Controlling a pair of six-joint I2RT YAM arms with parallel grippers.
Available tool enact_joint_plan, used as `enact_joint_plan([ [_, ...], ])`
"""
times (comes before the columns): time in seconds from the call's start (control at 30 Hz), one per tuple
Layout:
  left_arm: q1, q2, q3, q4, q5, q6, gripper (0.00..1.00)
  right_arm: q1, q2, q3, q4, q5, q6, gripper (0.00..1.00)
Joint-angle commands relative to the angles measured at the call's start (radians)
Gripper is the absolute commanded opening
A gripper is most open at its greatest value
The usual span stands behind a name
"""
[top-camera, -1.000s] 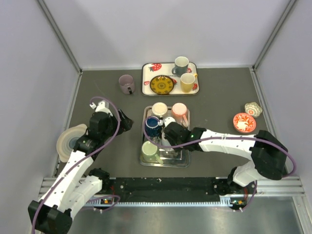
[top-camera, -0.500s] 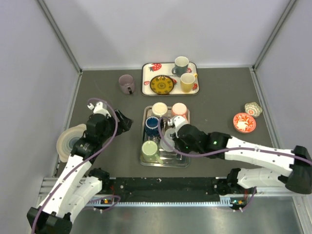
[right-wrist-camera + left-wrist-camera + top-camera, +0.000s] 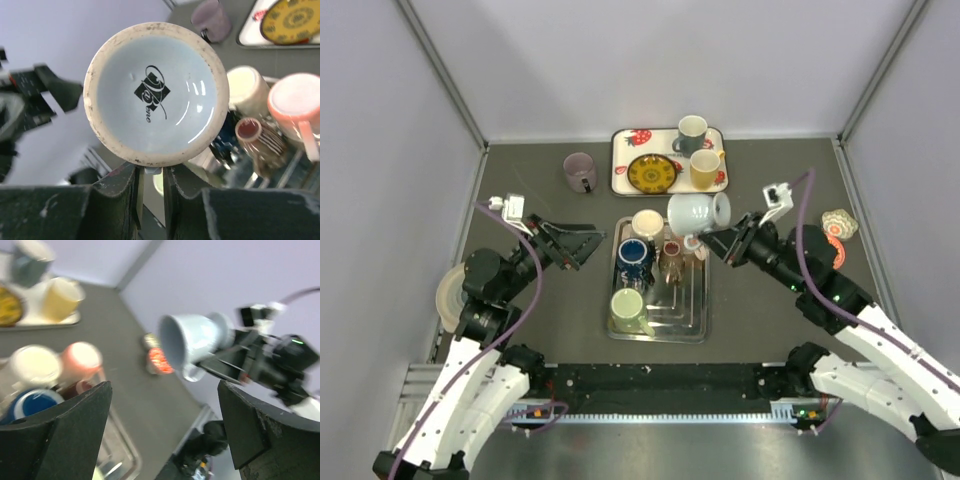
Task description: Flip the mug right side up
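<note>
1. The mug (image 3: 697,213) is in the air above the far end of the metal tray (image 3: 660,335), touching nothing but the gripper. It lies on its side. Its mouth faces the left arm's side, and its foot faces back along the right arm.
2. In the right wrist view the mug's unglazed foot ring and a dark printed logo fill the middle of the picture.
3. The right gripper (image 3: 152,172) reaches in from the right of the tray. Its two fingers are pinched close together on the mug's handle, which hangs at the mug's lower side.
4. On the tray under the mug stand a cream mug (image 3: 647,224), a blue mug (image 3: 633,257) and a brown striped cup (image 3: 672,262). A pink mug (image 3: 295,100) shows beside them in the right wrist view, and a green mug (image 3: 627,305) sits at the tray's near end.
5. The left gripper (image 3: 585,246) hangs just left of the tray with its fingers spread wide and nothing between them.
6. Beyond the tray's far end lies a strawberry-printed tray (image 3: 620,170) with a yellow plate (image 3: 651,173), a grey mug (image 3: 691,133) and a yellow mug (image 3: 704,168).
7. A purple mug (image 3: 580,172) stands on the table beyond the tray's far left corner.
</note>
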Motion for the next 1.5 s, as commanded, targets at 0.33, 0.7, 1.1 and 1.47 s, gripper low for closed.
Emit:
enact_joint_plan([
  [0.33, -0.172, 0.255, 0.002, 0.559, 0.293, -0.211, 0.82, -0.181, 0.148, -0.092, 0.891, -0.43, 0.499, 0.0],
  [0.7, -0.252, 0.433, 0.031, 0.72, 0.232, -0.268, 0.72, -0.181, 0.206, -0.098, 0.937, -0.435, 0.504, 0.0],
  [1.1, -0.335, 0.548, 0.115, 0.867, 0.138, -0.286, 0.63, -0.181, 0.211, -0.127, 0.92, -0.435, 0.492, 0.0],
  [1.47, -0.358, 0.605, 0.124, 1.02, 0.049, -0.364, 0.38, -0.176, 0.208, -0.181, 0.934, -0.442, 0.495, 0.0],
])
